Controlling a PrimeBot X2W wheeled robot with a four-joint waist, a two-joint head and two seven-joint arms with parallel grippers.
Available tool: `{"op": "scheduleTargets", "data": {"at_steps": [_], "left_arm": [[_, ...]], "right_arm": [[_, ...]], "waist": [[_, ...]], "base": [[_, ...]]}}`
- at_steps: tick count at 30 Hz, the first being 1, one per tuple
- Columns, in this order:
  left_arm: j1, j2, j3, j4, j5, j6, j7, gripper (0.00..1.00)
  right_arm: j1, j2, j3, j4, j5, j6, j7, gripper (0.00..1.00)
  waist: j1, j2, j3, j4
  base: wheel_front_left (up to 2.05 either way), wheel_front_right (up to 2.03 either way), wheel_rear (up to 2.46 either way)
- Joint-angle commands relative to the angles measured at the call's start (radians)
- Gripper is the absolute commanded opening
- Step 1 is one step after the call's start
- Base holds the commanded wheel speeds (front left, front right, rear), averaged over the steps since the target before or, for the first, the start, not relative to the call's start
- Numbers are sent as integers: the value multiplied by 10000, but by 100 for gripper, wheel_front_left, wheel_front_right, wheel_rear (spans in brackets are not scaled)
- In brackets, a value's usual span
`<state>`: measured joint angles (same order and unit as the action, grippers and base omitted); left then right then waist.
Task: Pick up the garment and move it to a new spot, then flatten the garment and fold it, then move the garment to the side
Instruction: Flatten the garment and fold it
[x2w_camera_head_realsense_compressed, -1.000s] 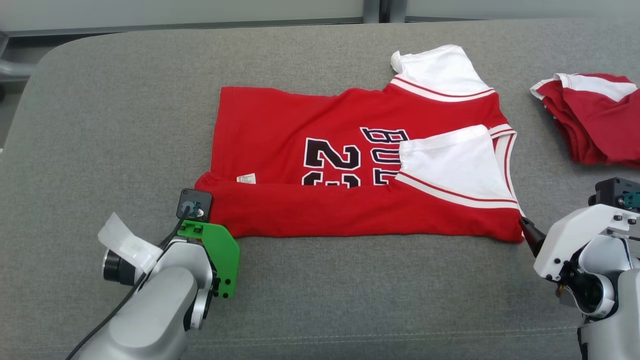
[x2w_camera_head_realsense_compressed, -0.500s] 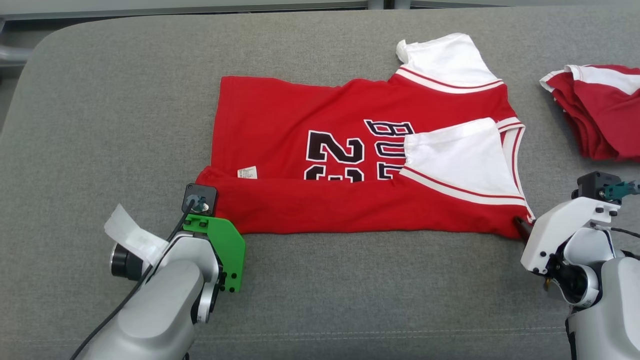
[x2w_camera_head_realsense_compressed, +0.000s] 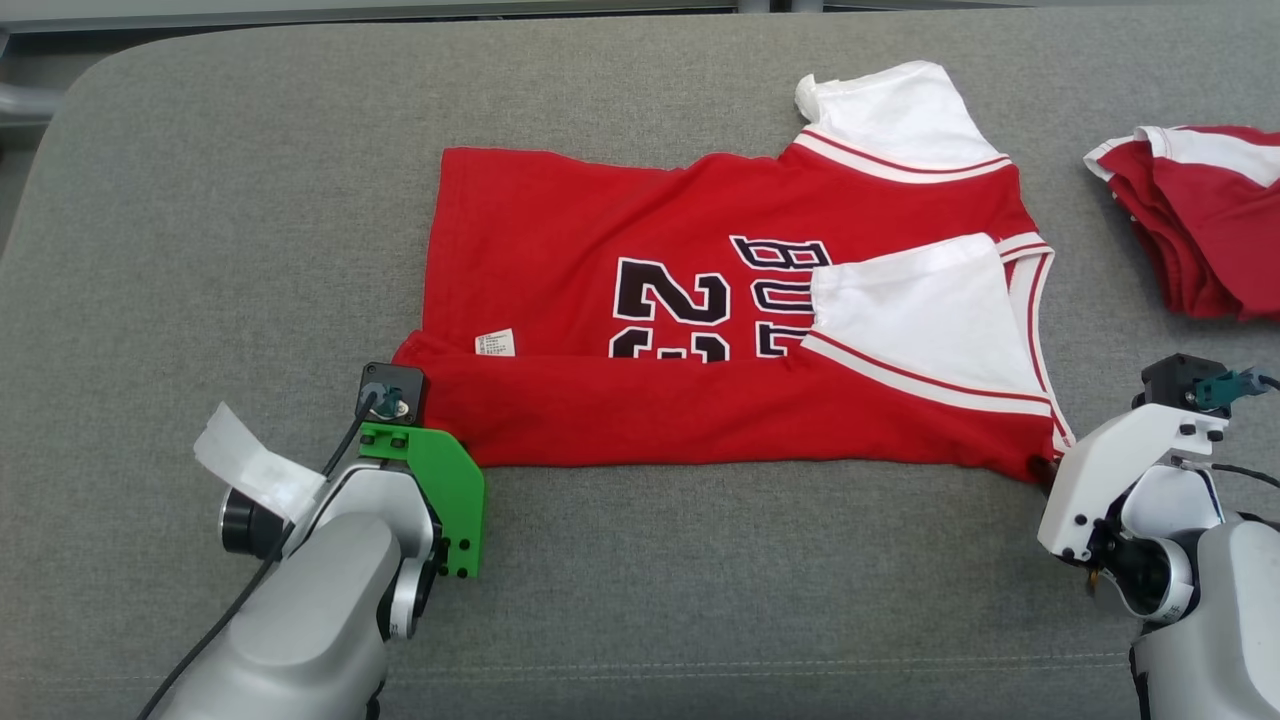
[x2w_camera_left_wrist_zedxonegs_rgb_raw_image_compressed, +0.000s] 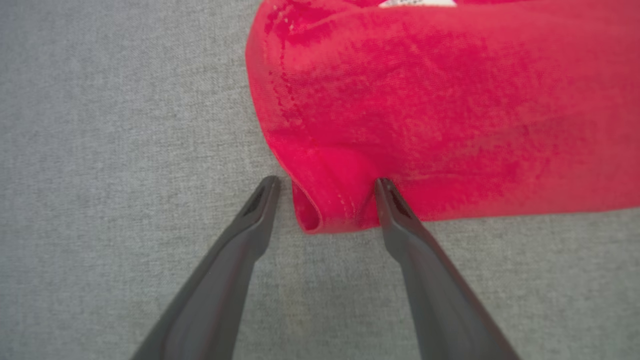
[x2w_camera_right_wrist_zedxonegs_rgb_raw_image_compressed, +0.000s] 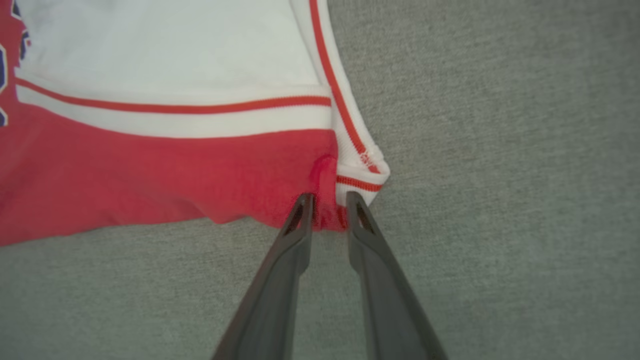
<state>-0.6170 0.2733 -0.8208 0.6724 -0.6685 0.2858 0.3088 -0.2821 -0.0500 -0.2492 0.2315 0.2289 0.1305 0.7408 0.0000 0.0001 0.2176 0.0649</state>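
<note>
The red jersey (x2w_camera_head_realsense_compressed: 600, 430) lies flat on the grey cushion (x2w_camera_head_realsense_compressed: 250, 200), near edge folded over, reading "23" and "BU"; its white tag (x2w_camera_head_realsense_compressed: 495, 343) is illegible; the left fingers (x2w_camera_left_wrist_zedxonegs_rgb_raw_image_compressed: 250, 220) stand wide astride its hem corner; the right fingers (x2w_camera_right_wrist_zedxonegs_rgb_raw_image_compressed: 295, 225), narrow, pinch the collar-end corner.

Second red garment (x2w_camera_head_realsense_compressed: 1195, 235) cut by right edge, jersey (x2w_camera_head_realsense_compressed: 600, 230) lettering partly covered, label (x2w_camera_head_realsense_compressed: 495, 343) print unreadable

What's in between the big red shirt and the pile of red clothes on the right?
Nothing but the bare grey cloth surface. In the head view, the flat red-and-white basketball jersey and the folded red-and-white garment pile lie apart.
</note>
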Motion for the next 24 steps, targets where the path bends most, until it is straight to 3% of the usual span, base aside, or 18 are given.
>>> {"op": "scheduleTargets", "data": {"at_steps": [1,2,3,14,24], "left_arm": [[44,-26,-17,90,-92,-85,-12,34],[52,-40,-13,92,-106,-113,-31,7],[66,-53,5,84,-154,-128,-49,0],[796,80,508,-281,-911,-473,-478,0],[1733,494,662,-795,-1412,-579,-339,0]], "right_arm": [[123,-18,-3,11,-68,2,55,16],[123,-20,-15,4,-67,2,61,0],[126,-18,-18,-6,-69,2,59,0],[272,-22,-246,-312,27,1,74,0],[1356,-27,-349,-1719,671,1,1355,0]], "waist": [[0,-1,4,-2],[0,-1,6,-1],[0,-1,3,1],[0,-1,-238,62],[0,-1,-822,72]], "base": [[0,0,0],[0,0,0],[0,0,0],[0,0,0],[0,0,0]]}}
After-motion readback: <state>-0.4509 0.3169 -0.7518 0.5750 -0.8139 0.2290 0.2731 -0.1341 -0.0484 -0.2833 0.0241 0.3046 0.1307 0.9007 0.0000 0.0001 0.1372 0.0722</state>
